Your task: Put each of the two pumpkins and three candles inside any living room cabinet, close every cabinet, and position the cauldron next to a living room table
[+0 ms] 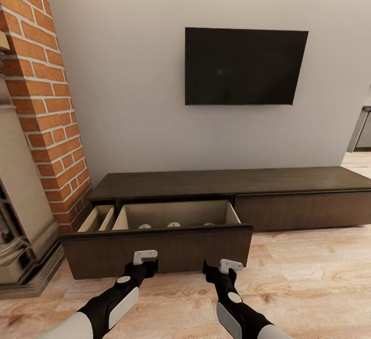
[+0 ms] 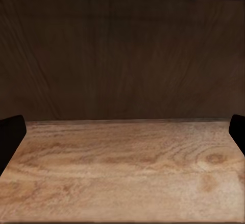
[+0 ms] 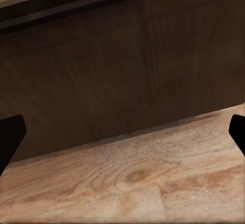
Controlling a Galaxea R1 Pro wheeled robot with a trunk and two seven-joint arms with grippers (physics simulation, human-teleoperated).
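Open cabinet (image 1: 154, 249) drawer holds three candles (image 1: 174, 224).

A black flat television (image 1: 246, 66) hangs on the pale grey wall (image 1: 129, 71), right of centre. At the left, a red brick column (image 1: 44, 91) runs from floor to the top of the scene, and nearer still stands a beige stone fireplace surround (image 1: 20, 215) with a stepped base. Light wooden floorboards (image 1: 309, 277) with visible grain cover the near ground. Far right, a grey unit (image 1: 360, 130) stands beyond a doorway.
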